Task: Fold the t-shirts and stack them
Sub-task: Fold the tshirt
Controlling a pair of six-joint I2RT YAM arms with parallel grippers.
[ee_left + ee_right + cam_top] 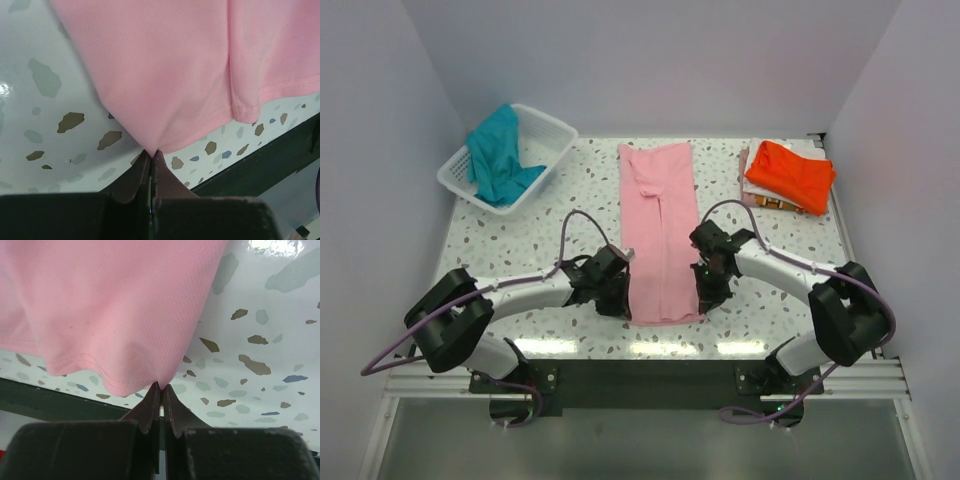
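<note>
Your left gripper is squeezed tight on the near left corner of the pink shirt. Your right gripper squeezes its near right corner. The shirt lies long down the middle of the desk. The orange shirt sits folded at the far right corner. The teal shirt is in the basket, far left.

Robot lab rig, plain white walls, speckled tabletop, alu frame
</note>
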